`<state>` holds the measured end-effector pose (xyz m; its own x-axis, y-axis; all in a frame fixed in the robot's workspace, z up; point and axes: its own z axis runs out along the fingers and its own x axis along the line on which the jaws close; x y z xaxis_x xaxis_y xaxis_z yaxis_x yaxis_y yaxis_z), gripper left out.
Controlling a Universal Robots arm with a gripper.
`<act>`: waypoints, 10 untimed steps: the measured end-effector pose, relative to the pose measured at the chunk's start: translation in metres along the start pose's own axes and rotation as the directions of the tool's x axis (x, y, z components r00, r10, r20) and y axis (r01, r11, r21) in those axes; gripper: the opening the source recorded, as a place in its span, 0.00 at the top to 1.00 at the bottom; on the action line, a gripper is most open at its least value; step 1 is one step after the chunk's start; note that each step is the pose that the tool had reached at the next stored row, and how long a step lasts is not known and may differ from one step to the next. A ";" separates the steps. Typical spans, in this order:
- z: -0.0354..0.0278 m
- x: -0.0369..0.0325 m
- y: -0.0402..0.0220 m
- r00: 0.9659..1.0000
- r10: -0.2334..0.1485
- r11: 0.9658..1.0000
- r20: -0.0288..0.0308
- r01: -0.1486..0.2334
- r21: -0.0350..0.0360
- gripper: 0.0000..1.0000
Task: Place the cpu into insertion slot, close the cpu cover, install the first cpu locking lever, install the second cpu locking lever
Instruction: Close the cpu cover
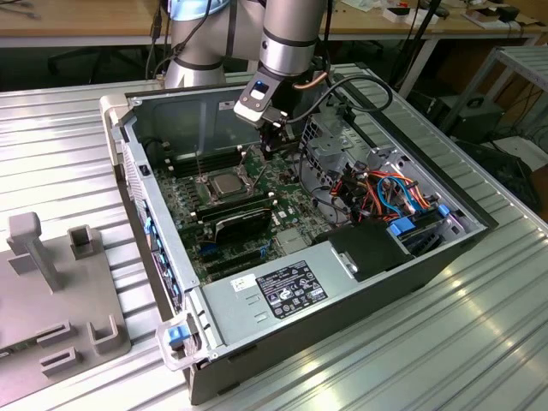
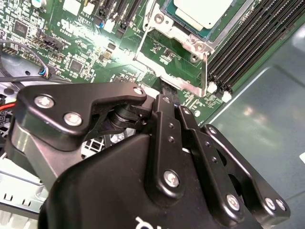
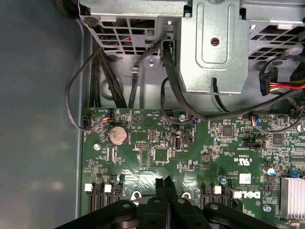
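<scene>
You have a brightly lit, ribbed silver metal table point(image 1: 479, 325) under the work, a grey moulded fixture plate point(image 1: 51, 291) lying on it at the exterior view's left, a long wooden workbench point(image 1: 77, 21) behind, and a metal rack point(image 1: 524, 68) at the right.

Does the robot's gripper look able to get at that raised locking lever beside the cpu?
Probably yes: the gripper hangs low inside the open case close by the cpu, and nothing stands between it and the upright locking lever.
</scene>
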<state>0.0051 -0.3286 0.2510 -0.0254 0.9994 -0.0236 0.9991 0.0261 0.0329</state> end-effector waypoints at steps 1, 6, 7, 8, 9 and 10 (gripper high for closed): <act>-0.0001 0.0000 -0.0014 1.000 0.000 1.000 0.000 0.000 0.000 0.89; -0.0003 0.0002 -0.0065 1.000 0.000 1.000 0.000 0.000 0.000 0.89; -0.0003 0.0002 -0.0071 1.000 0.000 1.000 0.000 0.000 0.000 0.89; -0.0003 0.0002 -0.0084 1.000 0.000 1.000 0.000 0.000 0.000 0.89; -0.0004 0.0002 -0.0095 1.000 0.000 1.000 0.000 0.000 0.000 0.89; -0.0004 0.0003 -0.0102 1.000 0.000 1.000 0.000 0.000 0.000 0.89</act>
<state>-0.0051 -0.3286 0.2511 -0.0253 0.9994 -0.0238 0.9991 0.0261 0.0329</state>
